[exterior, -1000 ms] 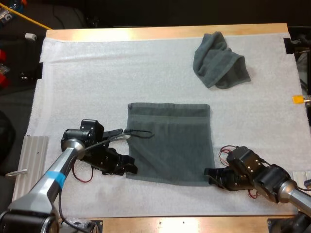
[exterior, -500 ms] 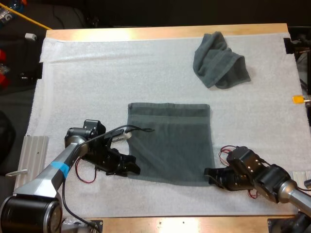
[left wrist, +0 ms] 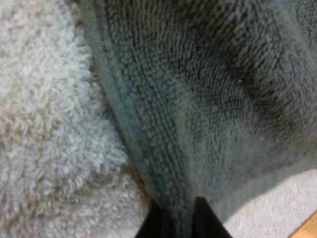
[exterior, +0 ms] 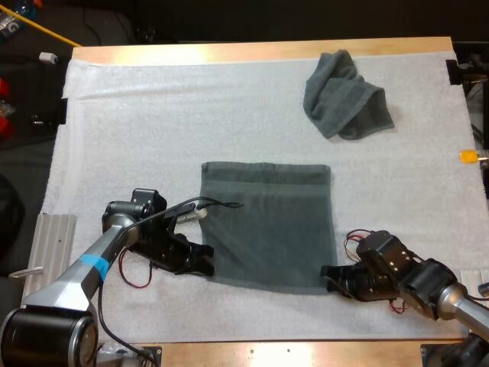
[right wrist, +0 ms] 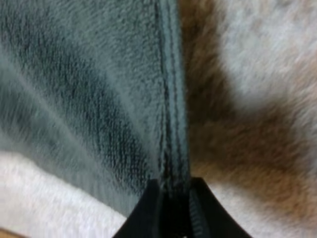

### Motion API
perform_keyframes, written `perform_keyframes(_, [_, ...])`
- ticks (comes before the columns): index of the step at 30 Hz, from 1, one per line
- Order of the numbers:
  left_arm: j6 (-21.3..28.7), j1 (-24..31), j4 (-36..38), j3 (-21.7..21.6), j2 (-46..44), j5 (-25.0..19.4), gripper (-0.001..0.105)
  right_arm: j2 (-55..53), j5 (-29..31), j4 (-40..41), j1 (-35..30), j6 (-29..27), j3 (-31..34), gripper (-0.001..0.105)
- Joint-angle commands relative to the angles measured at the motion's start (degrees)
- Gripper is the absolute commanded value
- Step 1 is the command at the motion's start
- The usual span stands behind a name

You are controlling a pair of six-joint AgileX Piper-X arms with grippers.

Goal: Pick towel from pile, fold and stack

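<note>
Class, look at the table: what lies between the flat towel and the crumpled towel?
Only bare white mat. The high view shows that stretch between the flat towel and the crumpled towel.

Left pincer and right pincer low, both clamped.

The flat towel is dark grey-green terry cloth with a matt, looped pile and a flatter, stitched hem band. The crumpled towel is the same cloth. The white mat is soft, fuzzy, matt fabric. The worktop is smooth pale wood with a slight sheen. The fingers of my left gripper and right gripper are smooth, black and matt.
</note>
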Motion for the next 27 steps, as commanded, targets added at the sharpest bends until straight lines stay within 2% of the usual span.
perform_keyframes(1, [1.0, -0.2, 1.5, 0.0, 0.2, 0.3, 0.0, -0.4, -2.0, 0.5, 0.2, -0.5, -0.6, 0.007])
perform_keyframes(3, [3.4, -0.2, 4.4, 0.0, -1.1, 0.3, 0.0, -0.6, -2.5, 0.9, 0.2, -0.8, -1.2, 0.006])
perform_keyframes(7, [4.0, -0.2, 7.8, 0.0, -6.0, 0.3, 0.0, -2.2, -2.1, 3.6, 0.2, -0.8, -3.5, 0.006])
perform_keyframes(10, [4.0, -0.7, 10.3, 0.0, -10.8, 0.1, 0.0, -4.3, -1.7, 8.5, 0.2, -1.5, -6.0, 0.006])
perform_keyframes(17, [3.2, -8.4, 15.8, 0.0, -21.3, -1.8, 0.0, -9.2, -1.6, 17.6, 0.4, -4.0, -8.2, 0.006])
perform_keyframes(23, [1.0, -14.4, 20.5, 0.0, -27.1, -7.0, 0.0, -12.6, -1.5, 21.8, 7.0, -3.8, -8.2, 0.006])
perform_keyframes(27, [1.0, -15.3, 20.5, 0.0, -28.7, -6.7, 0.0, -13.3, -0.5, 21.2, 12.0, -1.9, -8.2, 0.006])
